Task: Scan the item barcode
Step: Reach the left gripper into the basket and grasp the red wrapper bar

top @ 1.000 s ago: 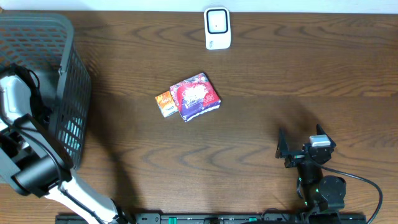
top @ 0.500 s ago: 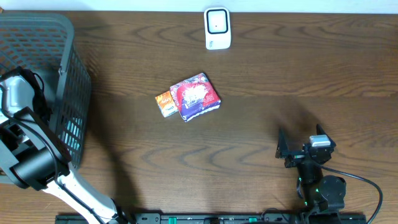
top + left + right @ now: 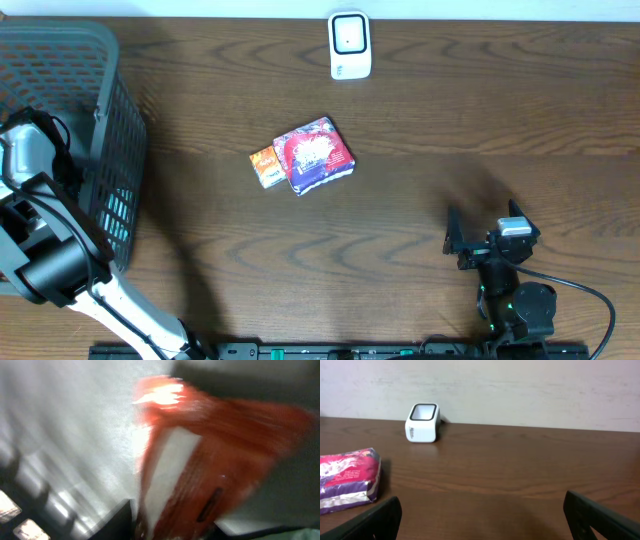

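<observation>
The left gripper (image 3: 170, 527) sits down inside the basket (image 3: 60, 60), and its wrist view is badly smeared. The jaws are clenched on an orange packet (image 3: 220, 460), which fills the space right in front of them, very close. Its long axis seems to run from the gripper's lower left up to its upper right. It carries a white panel and a small dark mark, both too blurred to read, so I cannot say that either is the barcode.

Going outward past the basket wall, a small orange pack (image 3: 265, 167) and a red and purple packet (image 3: 315, 155) lie touching on the table (image 3: 500, 120), well off to the gripper's right. Their white print is not legible.

The scanner (image 3: 350, 45) stands farther right again, at the far edge of the table and well apart from the basket.

The right gripper (image 3: 480, 525) hangs with its fingers spread wide and nothing between them. It faces the scanner and is the nearer arm to it, though the left arm is the one at the item. The coming move probably depends on carrying the packet rightward to the scanner's window.
</observation>
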You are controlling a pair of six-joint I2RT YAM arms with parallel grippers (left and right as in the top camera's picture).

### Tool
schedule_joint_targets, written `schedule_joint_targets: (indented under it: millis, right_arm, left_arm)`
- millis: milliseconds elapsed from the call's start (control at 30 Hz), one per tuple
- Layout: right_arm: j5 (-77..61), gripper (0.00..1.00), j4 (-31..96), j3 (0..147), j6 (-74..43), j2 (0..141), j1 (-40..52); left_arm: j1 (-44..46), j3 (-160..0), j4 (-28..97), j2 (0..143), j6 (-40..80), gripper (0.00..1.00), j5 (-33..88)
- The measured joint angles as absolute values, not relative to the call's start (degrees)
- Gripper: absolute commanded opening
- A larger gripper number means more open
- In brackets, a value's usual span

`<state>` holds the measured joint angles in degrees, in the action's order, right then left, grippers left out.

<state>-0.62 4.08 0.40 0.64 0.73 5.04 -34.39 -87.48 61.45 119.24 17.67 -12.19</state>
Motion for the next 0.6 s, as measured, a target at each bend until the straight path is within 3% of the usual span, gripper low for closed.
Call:
schedule_joint_targets:
  millis: [367,600]
  right_arm:
    - [-0.62,0.99,4.08,0.40,0.67,0.73,5.04]
    - [-0.62,0.99,4.08,0.40,0.64,0.73,5.04]
  left_arm:
    - [-34.33,-95.85,69.93,118.80,16.43,0.07,-11.05]
    - [-33.54,-104.03,64.75,101.80,16.95,0.07,-6.15]
